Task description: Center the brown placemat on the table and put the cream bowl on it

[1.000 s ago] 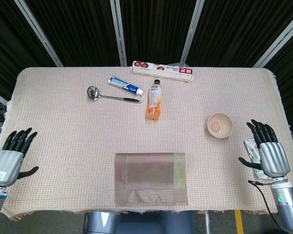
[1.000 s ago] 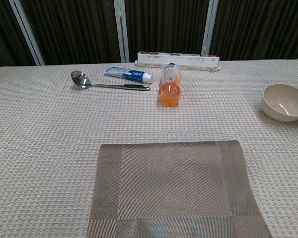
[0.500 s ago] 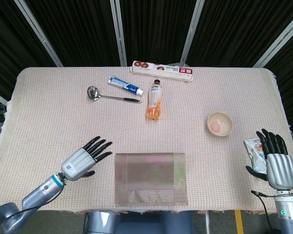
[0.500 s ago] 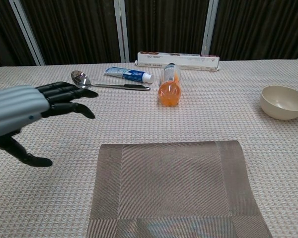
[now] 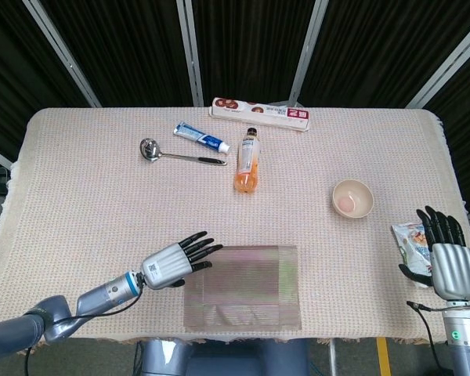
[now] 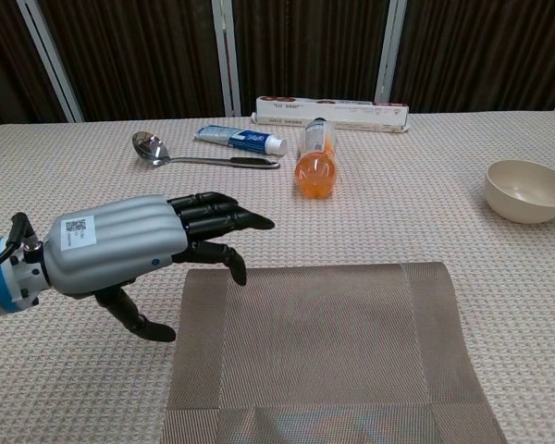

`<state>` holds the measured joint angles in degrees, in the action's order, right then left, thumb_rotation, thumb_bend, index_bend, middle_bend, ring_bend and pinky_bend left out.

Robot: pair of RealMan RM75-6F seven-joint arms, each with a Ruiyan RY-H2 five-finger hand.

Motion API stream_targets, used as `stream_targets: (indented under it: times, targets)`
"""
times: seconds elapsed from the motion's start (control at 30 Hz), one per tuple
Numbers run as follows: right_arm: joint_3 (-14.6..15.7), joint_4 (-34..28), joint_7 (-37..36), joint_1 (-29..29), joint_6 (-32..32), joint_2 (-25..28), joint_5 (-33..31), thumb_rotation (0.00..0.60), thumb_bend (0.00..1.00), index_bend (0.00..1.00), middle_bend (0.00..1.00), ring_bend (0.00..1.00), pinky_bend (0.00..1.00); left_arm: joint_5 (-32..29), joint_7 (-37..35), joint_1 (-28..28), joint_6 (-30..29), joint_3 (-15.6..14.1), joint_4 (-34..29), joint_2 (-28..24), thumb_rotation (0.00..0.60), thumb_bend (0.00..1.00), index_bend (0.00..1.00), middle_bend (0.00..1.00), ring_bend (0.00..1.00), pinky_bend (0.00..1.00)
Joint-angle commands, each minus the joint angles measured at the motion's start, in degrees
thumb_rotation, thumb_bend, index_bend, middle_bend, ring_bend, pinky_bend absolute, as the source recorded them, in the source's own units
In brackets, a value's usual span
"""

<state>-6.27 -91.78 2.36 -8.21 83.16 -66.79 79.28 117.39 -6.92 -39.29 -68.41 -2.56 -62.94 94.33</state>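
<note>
A: Left robot hand (image 5: 175, 262) is empty, fingers spread and extended, hovering at the left edge of the mat (image 5: 242, 286); fingertips overlap that edge's far corner. Contact cannot be told.

B: Mat relative to it?

A: Immediately to its right, at the near edge of the worktop (image 5: 86, 180), near edge just inside it. Long axis runs left–right, square to the worktop edge.

B: Right robot hand (image 5: 446, 258)?

A: Released too, fingers up, well off to the right beside a snack packet (image 5: 407, 240). Bowl (image 5: 352, 199) sits upright ahead and left of it, well apart from the mat.

B: Judgement?

A: Left is nearer the mat; right is nearer the bowl.
</note>
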Motion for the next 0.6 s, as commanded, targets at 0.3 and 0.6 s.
stream_targets:
  times: [0.3, 0.6]
  targets:
    - [-0.15, 0.20, 0.64, 0.13, -0.38, -0.21, -0.36, 0.600, 0.00, 0.00, 0.00, 0.00, 0.00, 0.11, -4.77, 1.67, -4.76, -5.84, 0.48, 1.00, 0.600, 0.05, 0.39, 0.00, 0.00, 0.00]
    - [-0.05, 0.22, 1.34, 0.10, -0.76, -0.45, -0.35, 0.600, 0.00, 0.00, 0.00, 0.00, 0.00, 0.16, -5.74, 2.04, -3.55, -9.35, -1.76, 0.20, 0.600, 0.07, 0.44, 0.00, 0.00, 0.00]
